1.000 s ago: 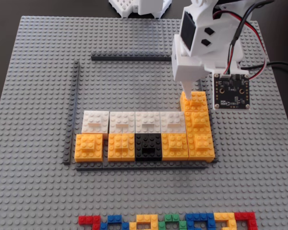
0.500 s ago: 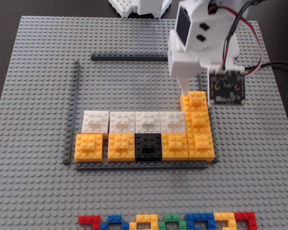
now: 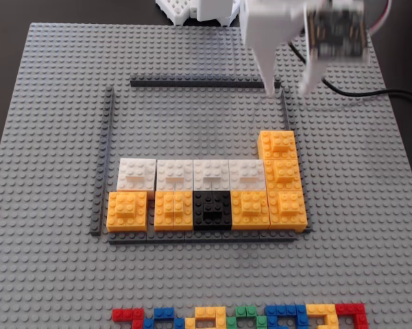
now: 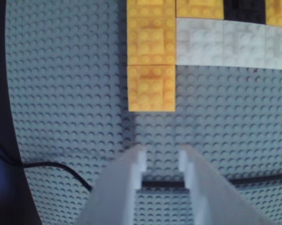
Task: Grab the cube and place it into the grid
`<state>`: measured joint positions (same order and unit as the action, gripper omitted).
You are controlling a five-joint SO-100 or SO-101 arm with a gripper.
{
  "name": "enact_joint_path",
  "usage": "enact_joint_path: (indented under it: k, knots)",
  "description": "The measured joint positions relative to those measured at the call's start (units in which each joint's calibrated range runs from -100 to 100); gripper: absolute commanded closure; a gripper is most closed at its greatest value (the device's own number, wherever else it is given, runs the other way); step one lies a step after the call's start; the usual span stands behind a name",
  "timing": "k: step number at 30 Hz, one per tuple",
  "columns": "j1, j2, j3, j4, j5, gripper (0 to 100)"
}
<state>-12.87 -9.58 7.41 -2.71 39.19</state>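
Observation:
Several orange-yellow cubes sit inside the grid (image 3: 199, 83), a frame of thin dark grey strips on the grey baseplate. One cube (image 3: 277, 145) tops the right-hand column; in the wrist view this cube (image 4: 151, 87) lies just ahead of my fingertips. My gripper (image 3: 288, 88) hovers above the grid's far right corner. It is open and empty. In the wrist view the gripper (image 4: 161, 152) has bare baseplate and a grey strip (image 4: 162, 183) showing between its white fingers.
Inside the grid are a row of white cubes (image 3: 192, 175) and a black cube (image 3: 212, 208) in the orange front row. Multicoloured bricks (image 3: 240, 319) line the near edge. A black cable (image 3: 370, 92) runs off right. White parts (image 3: 185, 10) lie beyond the baseplate (image 3: 55, 103).

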Motion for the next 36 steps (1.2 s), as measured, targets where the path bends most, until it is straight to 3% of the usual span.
enact_joint_path:
  k: [19,36]
  knots:
    - [2.5,-31.6,14.2,3.0,-1.7,100]
    - [4.3,-63.7,36.6,0.2,2.9,100]
